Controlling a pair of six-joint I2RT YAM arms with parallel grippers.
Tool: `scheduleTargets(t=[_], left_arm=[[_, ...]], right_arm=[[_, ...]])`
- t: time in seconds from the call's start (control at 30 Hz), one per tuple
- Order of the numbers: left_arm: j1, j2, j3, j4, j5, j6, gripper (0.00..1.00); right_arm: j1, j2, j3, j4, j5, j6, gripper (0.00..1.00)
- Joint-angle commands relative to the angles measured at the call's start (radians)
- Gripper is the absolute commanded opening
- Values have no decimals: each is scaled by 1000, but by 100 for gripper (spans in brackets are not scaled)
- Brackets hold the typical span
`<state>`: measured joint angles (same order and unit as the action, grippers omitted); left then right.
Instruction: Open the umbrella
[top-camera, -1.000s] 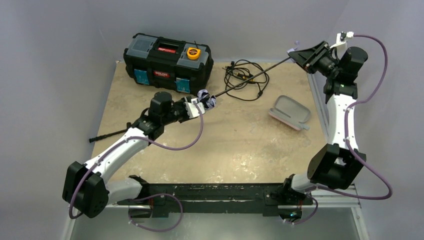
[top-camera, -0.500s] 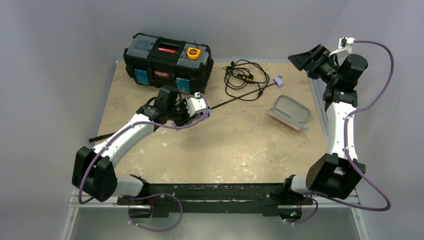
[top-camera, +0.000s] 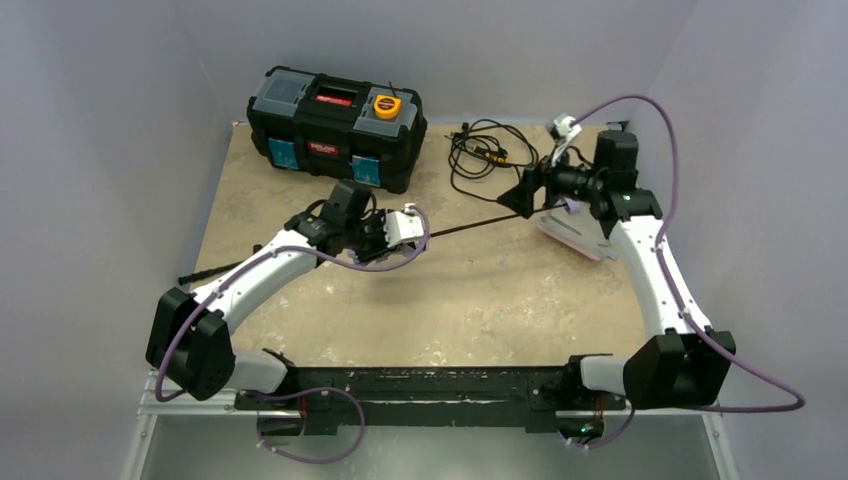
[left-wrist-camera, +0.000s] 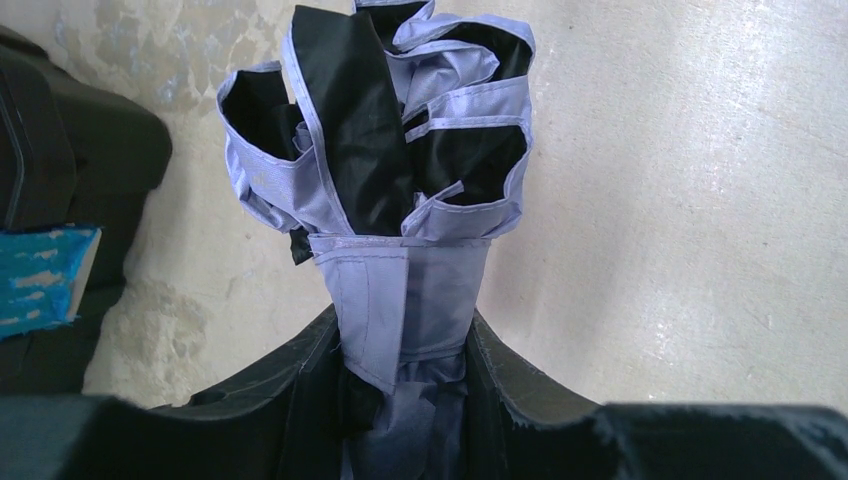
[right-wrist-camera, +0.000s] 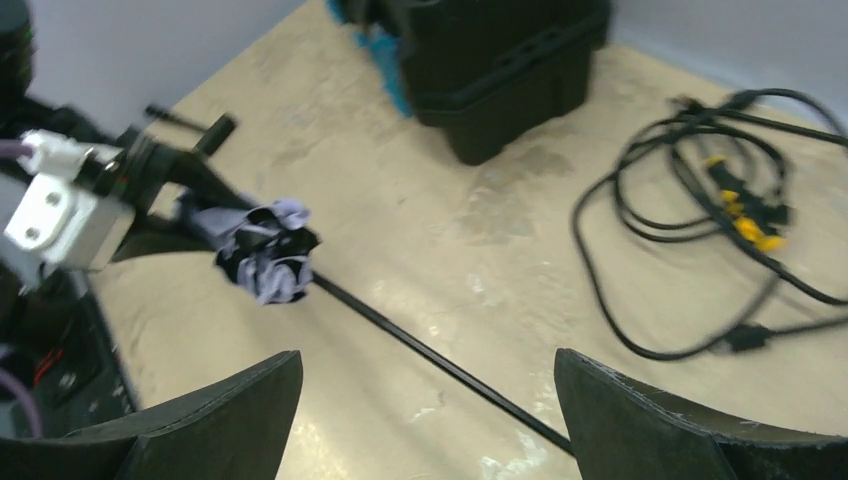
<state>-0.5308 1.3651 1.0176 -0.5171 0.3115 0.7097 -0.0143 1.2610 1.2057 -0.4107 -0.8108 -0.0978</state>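
Imo left tool clamps the umbrella; right tool, gaping empty at 2 o'clock, should grab the shaft squarely.

Bunched lilac umbrella (shaft extended)

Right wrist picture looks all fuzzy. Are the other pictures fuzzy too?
Right wrist view: yes, smeared all over, with the cable and the umbrella soft-edged. Left wrist view: crisp, the fabric's stitching shows, but the bottom is dark. Top view: fairly clear and evenly lit, with only faint shadows.
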Motion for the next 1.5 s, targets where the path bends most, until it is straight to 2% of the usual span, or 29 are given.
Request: scheduleTargets(t=[0.0, 0.23, 0.37, 0.5, 0.6, 0.7, 0.73, 0.77, 0.8, 0.83, 0.9, 0.97, 1.07, 1.17, 1.23, 1.47], left_arm=[[-35, -33, 5, 117, 24, 52, 0], [-108, -77, 6, 181, 0, 83, 0], [-122, -93, 11, 209, -9, 72, 0], [-128, -111, 16, 214, -14, 77, 0], [-131, -132, 4, 228, -8, 79, 0], [-131, -148, 1, 223, -17, 67, 0], [-131, -156, 3, 221, -22, 53, 0], [-131, -166, 8, 216, -22, 34, 0], [-132, -182, 18, 202, -8, 10, 1], [-130, -202, 35, 182, 19, -29, 11], [-125, -254, 88, 102, 113, -91, 42], [-110, -301, 145, 22, 205, -160, 65], [-60, -352, 220, -68, 328, -250, 79], [-15, -365, 272, -140, 358, -237, 80], [-15, -363, 284, -184, 335, -146, 75], [-57, -339, 250, -131, 306, 160, 53]], right_arm=[[130, 72, 43, -73, -71, -154, 99], [359, 210, 58, -103, -61, -207, 98], [423, 268, 59, -122, -29, -286, 98], [444, 321, 73, -182, -15, -385, 89], [445, 337, 72, -186, -13, -417, 63], [445, 321, 70, -169, -20, -421, 26], [445, 315, 69, -160, -21, -420, 11], [444, 308, 67, -147, -9, -415, 0], [444, 301, 70, -138, 6, -408, 0], [445, 295, 74, -133, 19, -408, 0], [444, 283, 96, -129, 27, -393, 0], [444, 260, 117, -147, 47, -408, 0], [445, 205, 92, -130, 85, -436, 0], [444, 161, 65, -109, 86, -431, 0], [445, 156, 69, -127, 69, -420, 0], [452, 162, 62, -174, -9, -386, 0]])
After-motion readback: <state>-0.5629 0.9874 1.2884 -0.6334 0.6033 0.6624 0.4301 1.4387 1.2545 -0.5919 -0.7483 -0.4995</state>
